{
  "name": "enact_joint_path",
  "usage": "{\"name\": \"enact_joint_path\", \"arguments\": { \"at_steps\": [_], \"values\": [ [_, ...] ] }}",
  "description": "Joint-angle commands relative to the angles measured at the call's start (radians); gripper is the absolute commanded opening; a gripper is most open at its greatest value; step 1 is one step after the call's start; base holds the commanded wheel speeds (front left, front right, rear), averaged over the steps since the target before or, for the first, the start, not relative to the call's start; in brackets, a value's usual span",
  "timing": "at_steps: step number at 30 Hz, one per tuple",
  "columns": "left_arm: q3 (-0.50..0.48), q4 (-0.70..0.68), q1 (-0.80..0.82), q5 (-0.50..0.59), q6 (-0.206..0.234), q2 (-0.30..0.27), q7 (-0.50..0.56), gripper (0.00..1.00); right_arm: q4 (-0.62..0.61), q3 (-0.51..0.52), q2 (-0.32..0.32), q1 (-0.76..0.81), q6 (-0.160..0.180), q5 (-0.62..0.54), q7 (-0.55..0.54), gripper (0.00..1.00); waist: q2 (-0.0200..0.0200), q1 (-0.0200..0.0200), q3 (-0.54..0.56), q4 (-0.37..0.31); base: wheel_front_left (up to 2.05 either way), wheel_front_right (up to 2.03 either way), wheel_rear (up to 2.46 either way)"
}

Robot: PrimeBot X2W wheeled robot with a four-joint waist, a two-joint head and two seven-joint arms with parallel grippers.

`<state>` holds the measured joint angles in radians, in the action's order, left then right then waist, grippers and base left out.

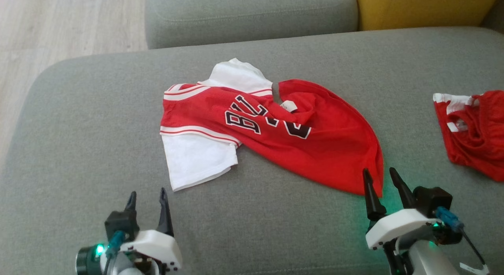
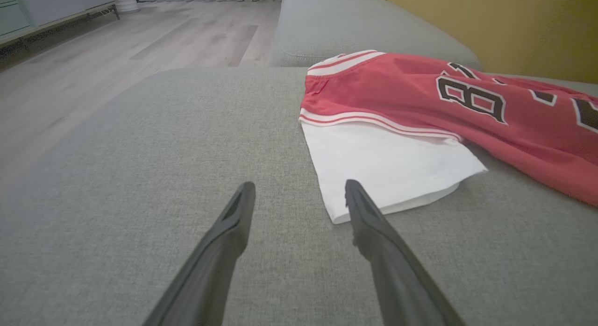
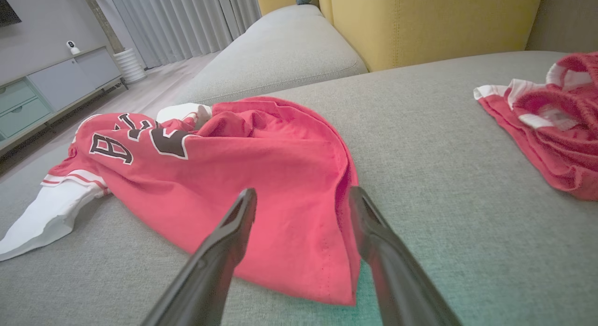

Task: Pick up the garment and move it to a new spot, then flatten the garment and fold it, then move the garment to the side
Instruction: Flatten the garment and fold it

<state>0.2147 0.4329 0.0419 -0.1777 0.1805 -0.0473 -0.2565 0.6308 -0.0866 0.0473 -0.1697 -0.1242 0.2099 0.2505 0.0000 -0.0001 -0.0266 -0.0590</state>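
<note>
The garment (image 1: 275, 137) is a red jersey with white sleeves and black lettering, lying rumpled across the middle of the grey sofa seat (image 1: 78, 149). My left gripper (image 1: 146, 195) stands open just short of the white sleeve (image 2: 387, 167), holding nothing. My right gripper (image 1: 381, 173) is open too, its fingertips at the near corner of the red hem (image 3: 308, 251). In the right wrist view the jersey (image 3: 224, 167) spreads out ahead of my right gripper (image 3: 301, 195). In the left wrist view my left gripper (image 2: 299, 188) sits beside the sleeve's corner.
A second red and white garment (image 1: 472, 129) lies crumpled at the seat's right edge. A grey cushion (image 1: 252, 15) and a yellow cushion (image 1: 425, 7) back the seat. Wooden floor (image 1: 59, 26) lies beyond the left edge.
</note>
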Motion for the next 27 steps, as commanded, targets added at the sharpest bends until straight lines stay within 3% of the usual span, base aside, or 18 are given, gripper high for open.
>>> {"name": "enact_joint_path", "arguments": {
  "at_steps": [1,10,22,23,24,25,26,27],
  "values": [
    [-0.022,-0.041,0.033,-0.001,-0.001,-0.004,-0.005,1.00,-0.024,-0.018,0.003,-0.027,-0.007,-0.003,0.011,1.00,0.0000,0.0001,0.008,0.006,0.00,0.00,0.00],
    [0.025,-0.036,0.038,-0.023,0.004,-0.003,-0.005,1.00,0.013,0.018,0.003,-0.028,-0.007,-0.041,0.011,1.00,0.0000,0.0001,-0.006,0.002,0.00,0.00,0.00],
    [0.080,-0.020,0.083,-0.055,0.020,-0.003,-0.005,1.00,0.184,0.058,0.003,-0.090,-0.007,-0.083,0.011,1.00,0.0000,0.0001,-0.061,0.018,0.00,0.00,0.00],
    [0.079,-0.019,0.084,-0.056,0.020,-0.003,-0.005,1.00,0.197,0.053,0.003,-0.096,-0.007,-0.085,0.011,0.90,0.0000,0.0001,-0.064,0.017,0.00,0.00,0.00],
    [0.079,-0.017,0.086,-0.057,0.020,-0.003,-0.005,1.00,0.213,0.048,0.003,-0.102,-0.007,-0.081,0.011,0.58,0.0000,0.0001,-0.066,0.016,0.00,0.00,0.00],
    [0.078,-0.015,0.087,-0.059,0.021,-0.003,-0.005,1.00,0.229,0.038,0.003,-0.109,-0.007,-0.076,0.011,0.08,0.0000,0.0001,-0.067,0.016,0.00,0.00,0.00],
    [0.078,-0.010,0.088,-0.066,0.017,-0.003,-0.005,1.00,0.247,0.024,0.003,-0.114,-0.007,-0.065,0.011,0.00,0.0000,0.0001,-0.069,0.015,0.00,0.00,0.00],
    [0.076,-0.007,0.088,-0.081,0.012,-0.003,-0.005,1.00,0.263,0.013,0.003,-0.121,-0.007,-0.055,0.011,0.00,0.0000,0.0001,-0.070,0.014,0.00,0.00,0.00]
  ]
}}
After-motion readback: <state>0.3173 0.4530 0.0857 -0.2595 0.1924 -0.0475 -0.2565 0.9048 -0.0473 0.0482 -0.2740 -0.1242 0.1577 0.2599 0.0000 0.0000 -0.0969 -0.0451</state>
